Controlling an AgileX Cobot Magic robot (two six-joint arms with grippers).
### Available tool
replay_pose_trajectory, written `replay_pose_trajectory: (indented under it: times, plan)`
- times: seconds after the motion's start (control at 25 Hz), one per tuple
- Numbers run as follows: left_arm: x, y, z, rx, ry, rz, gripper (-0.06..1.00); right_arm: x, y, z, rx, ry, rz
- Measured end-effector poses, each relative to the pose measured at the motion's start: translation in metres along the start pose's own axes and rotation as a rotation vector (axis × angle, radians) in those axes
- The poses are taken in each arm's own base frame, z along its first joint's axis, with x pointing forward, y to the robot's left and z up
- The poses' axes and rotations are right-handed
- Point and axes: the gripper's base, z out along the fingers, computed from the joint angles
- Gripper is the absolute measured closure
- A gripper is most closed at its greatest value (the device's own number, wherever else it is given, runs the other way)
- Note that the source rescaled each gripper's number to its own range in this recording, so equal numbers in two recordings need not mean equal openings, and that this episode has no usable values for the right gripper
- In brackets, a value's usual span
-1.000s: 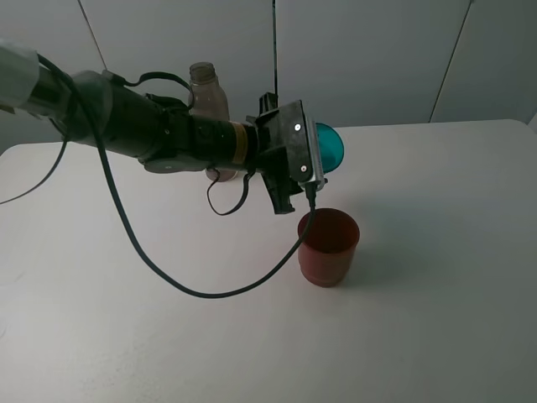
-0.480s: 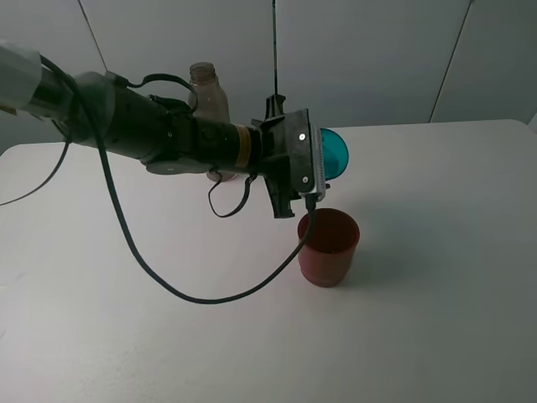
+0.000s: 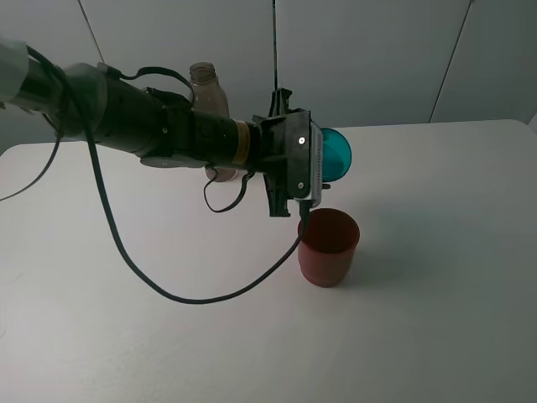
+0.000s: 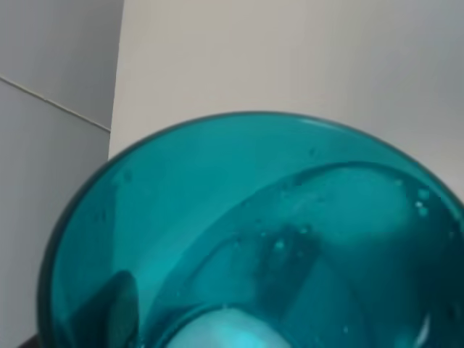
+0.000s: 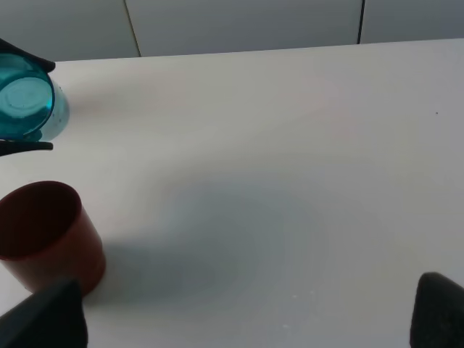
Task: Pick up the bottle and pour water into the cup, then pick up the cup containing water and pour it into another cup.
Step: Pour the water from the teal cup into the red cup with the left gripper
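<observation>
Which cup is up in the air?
The teal cup, tipped sideways off the table. The red cup stands upright on it.

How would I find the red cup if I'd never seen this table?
Look at the big white table. Near its middle, under the black arm's tool that holds a tipped teal cup in the air, the red-brown cup stands upright. It alone is wide and not see-through.

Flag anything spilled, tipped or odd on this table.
Nothing stands out. The teal cup is tipped sideways in the left claw, up by the red cup, which fits pouring. The table shows no puddle or splash, and the red cup and bottle stand upright.
</observation>
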Motion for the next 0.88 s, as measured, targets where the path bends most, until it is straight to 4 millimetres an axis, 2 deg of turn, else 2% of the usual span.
replay_pose_trajectory:
  times: [0.88]
  plan:
    - [-0.006, -0.011, 0.002, 0.087, -0.006, 0.171, 0.89, 0.000, 0.000, 0.000, 0.000, 0.000, 0.000]
